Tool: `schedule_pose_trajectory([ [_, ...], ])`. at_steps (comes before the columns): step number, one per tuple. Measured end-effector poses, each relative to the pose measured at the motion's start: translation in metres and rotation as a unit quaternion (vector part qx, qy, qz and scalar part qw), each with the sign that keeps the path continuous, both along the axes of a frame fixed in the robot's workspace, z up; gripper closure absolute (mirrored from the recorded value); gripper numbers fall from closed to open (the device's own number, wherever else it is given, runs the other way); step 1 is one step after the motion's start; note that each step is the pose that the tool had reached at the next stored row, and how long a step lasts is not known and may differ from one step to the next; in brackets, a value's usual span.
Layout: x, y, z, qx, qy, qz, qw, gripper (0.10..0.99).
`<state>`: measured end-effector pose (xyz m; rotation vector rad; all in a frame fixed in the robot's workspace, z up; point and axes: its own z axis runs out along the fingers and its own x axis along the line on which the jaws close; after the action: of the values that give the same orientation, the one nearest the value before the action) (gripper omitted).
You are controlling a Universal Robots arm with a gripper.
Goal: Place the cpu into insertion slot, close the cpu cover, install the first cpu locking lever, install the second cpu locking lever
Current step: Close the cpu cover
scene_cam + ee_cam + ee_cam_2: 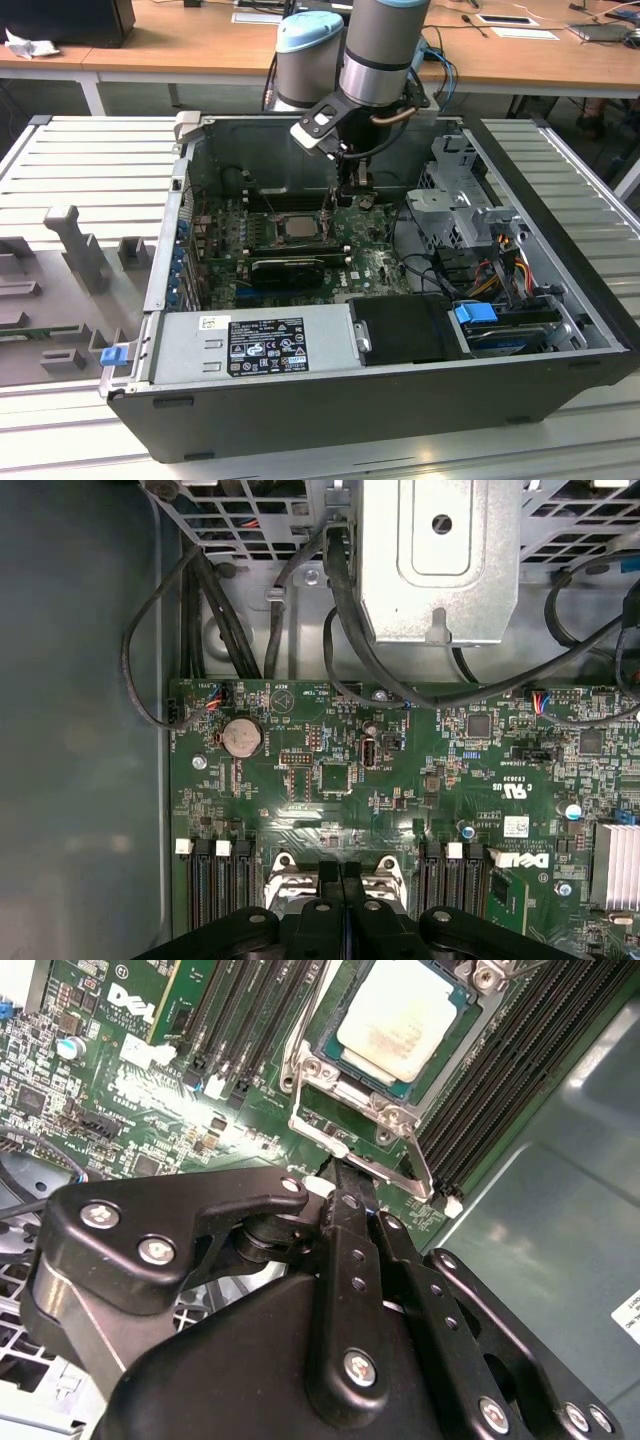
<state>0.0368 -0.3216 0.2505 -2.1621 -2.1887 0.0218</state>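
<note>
The cpu (pixel 400 1015) lies flat in the insertion slot, silver top up, and hides the contact field. The cpu cover (pixel 318 1070) is open, a thin metal frame. It stands raised at the socket's edge nearest my gripper (pixel 345 1175). The black fingers are pressed together, with their tips at the cover's free edge. In the exterior view the gripper (pixel 335 208) reaches down into the case just to the right of the cpu (pixel 298 226). The first wrist view shows the shut fingers (pixel 330 880) over the green motherboard (pixel 400 780).
Black memory slots (pixel 500 1090) flank the socket on both sides. A metal drive cage (pixel 440 560) with black cables (pixel 340 630) stands beyond the board. A coin battery (pixel 241 737) sits on the board. The power supply (pixel 250 345) lines the front. The case wall (pixel 560 1210) is close by.
</note>
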Motion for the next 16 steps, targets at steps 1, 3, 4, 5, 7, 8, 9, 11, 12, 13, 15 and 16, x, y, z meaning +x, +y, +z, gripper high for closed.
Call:
schedule_pose_trajectory([
  [1,-0.0001,0.0,0.0,0.0,0.0,0.0,1.0,0.98],
  [3,-0.0004,0.0,0.0,0.0,0.0,0.0,1.0,0.98],
  [4,-0.0005,0.0,0.0,0.0,0.0,0.0,1.0,0.98],
  [5,-0.0008,0.0,0.0,0.0,0.0,0.0,1.0,0.98],
  [7,-0.001,0.0,0.0,0.0,0.0,0.0,1.0,0.98],
  [8,-0.0012,0.0,0.0,0.0,0.0,0.0,1.0,0.98],
  [9,-0.0014,0.0,0.0,0.0,0.0,0.0,1.0,0.98],
  [11,-0.0021,0.0,0.0,0.0,0.0,0.0,1.0,0.98],
  [12,-0.0024,0.0,0.0,0.0,0.0,0.0,1.0,0.98],
  [13,-0.0027,0.0,0.0,0.0,0.0,0.0,1.0,0.98],
  [15,-0.0031,0.0,0.0,0.0,0.0,0.0,1.0,0.98],
  [16,-0.0032,0.0,0.0,0.0,0.0,0.0,1.0,0.98],
])
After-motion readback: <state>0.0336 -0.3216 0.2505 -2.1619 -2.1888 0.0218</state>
